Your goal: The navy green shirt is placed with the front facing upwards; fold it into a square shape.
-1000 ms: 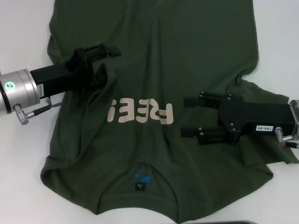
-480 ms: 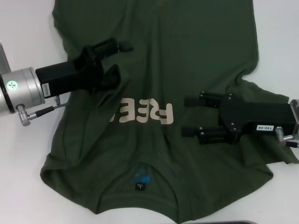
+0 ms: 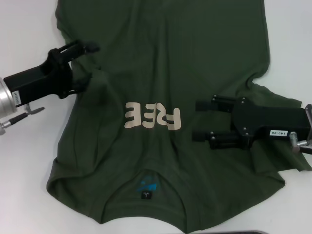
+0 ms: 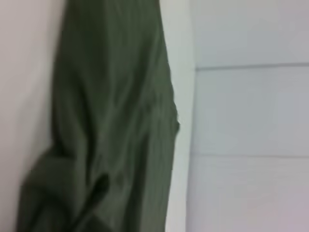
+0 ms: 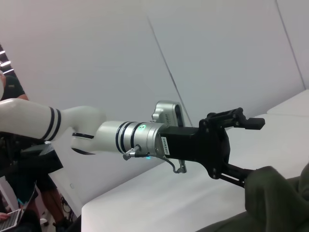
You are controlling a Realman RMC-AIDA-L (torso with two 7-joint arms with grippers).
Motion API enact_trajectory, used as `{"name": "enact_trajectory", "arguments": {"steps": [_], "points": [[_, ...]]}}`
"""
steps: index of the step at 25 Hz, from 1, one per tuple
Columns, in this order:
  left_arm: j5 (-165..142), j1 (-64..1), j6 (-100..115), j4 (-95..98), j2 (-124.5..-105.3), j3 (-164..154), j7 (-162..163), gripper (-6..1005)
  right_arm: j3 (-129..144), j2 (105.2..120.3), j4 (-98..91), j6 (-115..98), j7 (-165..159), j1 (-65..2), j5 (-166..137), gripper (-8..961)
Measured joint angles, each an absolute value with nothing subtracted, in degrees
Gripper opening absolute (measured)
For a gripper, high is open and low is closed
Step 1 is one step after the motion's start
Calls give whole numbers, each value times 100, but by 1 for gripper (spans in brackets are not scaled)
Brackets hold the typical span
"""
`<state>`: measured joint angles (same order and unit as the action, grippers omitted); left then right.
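Observation:
The navy green shirt (image 3: 185, 58) lies spread on the white table, collar toward me, with cream letters (image 3: 153, 118) on the chest and a black neck tag (image 3: 146, 195) inside the collar. My left gripper (image 3: 90, 63) is open at the shirt's left side near the sleeve. In the right wrist view the left gripper (image 5: 251, 150) shows its lower finger against a bunched fold of shirt (image 5: 275, 198). My right gripper (image 3: 202, 122) hovers open over the shirt's right side, beside the letters, holding nothing. The left wrist view shows shirt cloth (image 4: 111, 121) and white table.
Bare white table (image 3: 24, 170) shows to the left of the shirt and at the far right. The shirt's right sleeve (image 3: 287, 165) lies crumpled under the right arm. A dark edge (image 3: 234, 232) peeks in at the table's front.
The left gripper moved slightly right, then drew back left to the sleeve area. The cloth by the letters now covers the leftmost one. The right gripper has barely moved.

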<state>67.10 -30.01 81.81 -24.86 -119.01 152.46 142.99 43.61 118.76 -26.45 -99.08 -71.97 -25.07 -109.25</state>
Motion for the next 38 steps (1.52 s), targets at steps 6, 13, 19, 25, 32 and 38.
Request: {"name": "enact_trajectory", "arguments": {"steps": [6, 13, 19, 25, 32, 38], "points": [[6695, -3096, 8081, -2383, -11963, 15187, 14303, 911, 4359, 11886, -2645, -9834, -7198, -2544, -10943, 914], [6674, -3270, 8167, -2290, -12194, 15138, 14268, 909, 4380, 11866, -2645, -9794, -7198, -2549, -10979, 914], [6654, -3086, 8189, -2369, -11909, 14952, 14400, 907, 4371, 11750, -2646, -9811, -7198, -2483, -10993, 915], [6526, -2959, 7767, -2551, -11866, 14824, 14504, 906, 4371, 11721, -2645, -9797, -7248, -2484, -10999, 915], [6497, -3117, 7161, -2538, -12085, 14381, 14497, 904, 4385, 11694, -2716, -9819, -7451, -2447, -11162, 915], [6514, -3300, 6830, -2541, -12264, 14315, 14463, 904, 4395, 11665, -2732, -9838, -7492, -2316, -11163, 915]]}}
